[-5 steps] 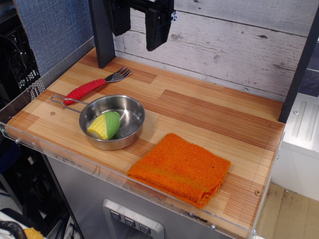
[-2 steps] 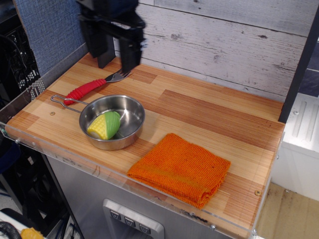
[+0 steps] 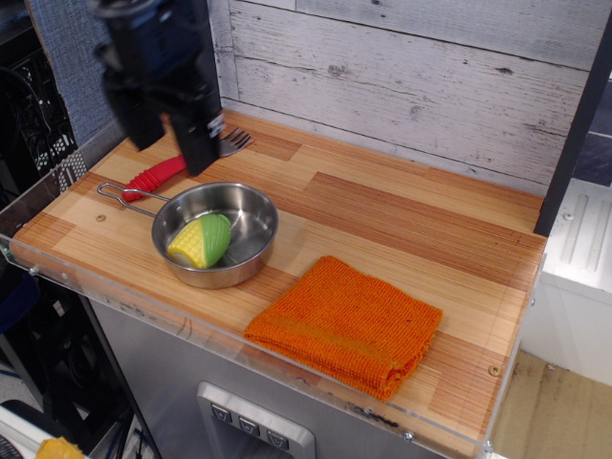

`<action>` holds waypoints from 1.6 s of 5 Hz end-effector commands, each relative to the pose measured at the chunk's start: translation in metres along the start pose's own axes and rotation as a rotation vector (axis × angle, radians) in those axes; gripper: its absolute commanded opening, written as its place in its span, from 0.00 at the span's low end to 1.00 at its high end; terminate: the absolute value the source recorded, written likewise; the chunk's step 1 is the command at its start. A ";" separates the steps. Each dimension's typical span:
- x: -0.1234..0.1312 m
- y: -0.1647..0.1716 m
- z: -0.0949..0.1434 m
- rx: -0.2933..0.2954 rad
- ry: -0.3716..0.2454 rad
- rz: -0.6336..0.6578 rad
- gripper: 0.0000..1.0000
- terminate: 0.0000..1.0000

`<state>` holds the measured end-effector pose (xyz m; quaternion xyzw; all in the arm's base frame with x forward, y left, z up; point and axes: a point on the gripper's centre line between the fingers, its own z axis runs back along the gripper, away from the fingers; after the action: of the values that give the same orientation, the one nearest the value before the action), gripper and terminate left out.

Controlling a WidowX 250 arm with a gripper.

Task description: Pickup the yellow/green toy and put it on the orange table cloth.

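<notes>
The yellow/green toy (image 3: 201, 240) is a small corn cob with yellow kernels and a light-green husk. It lies inside the steel pan (image 3: 256, 218) at the front left of the wooden table. The orange table cloth (image 3: 346, 323) lies folded near the front edge, to the right of the pan. My gripper (image 3: 169, 142) is black and hangs above the table behind and left of the pan, over the red fork handle. Its two fingers point down with a gap between them and hold nothing. It is well above the toy.
A fork with a red ridged handle (image 3: 156, 176) lies behind the pan at the back left. A dark post stands at the back left corner behind my gripper. A white plank wall (image 3: 421, 86) backs the table. A clear rim (image 3: 143, 306) edges the front.
My gripper has moved left and down toward the front, from the back wall to a spot over the fork handle near the pan. The toy, pan and cloth have not moved.
</notes>
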<state>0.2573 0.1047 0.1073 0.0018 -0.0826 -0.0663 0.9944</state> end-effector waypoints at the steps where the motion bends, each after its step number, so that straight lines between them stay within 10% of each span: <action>1: 0.005 -0.011 -0.045 -0.011 0.069 -0.027 1.00 0.00; 4: 0.000 -0.031 -0.077 -0.009 0.127 -0.080 1.00 0.00; 5: -0.002 -0.030 -0.076 -0.005 0.128 -0.080 0.00 0.00; 8: 0.014 -0.039 -0.015 0.019 0.031 -0.030 0.00 0.00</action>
<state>0.2655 0.0586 0.0868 0.0082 -0.0457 -0.0784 0.9958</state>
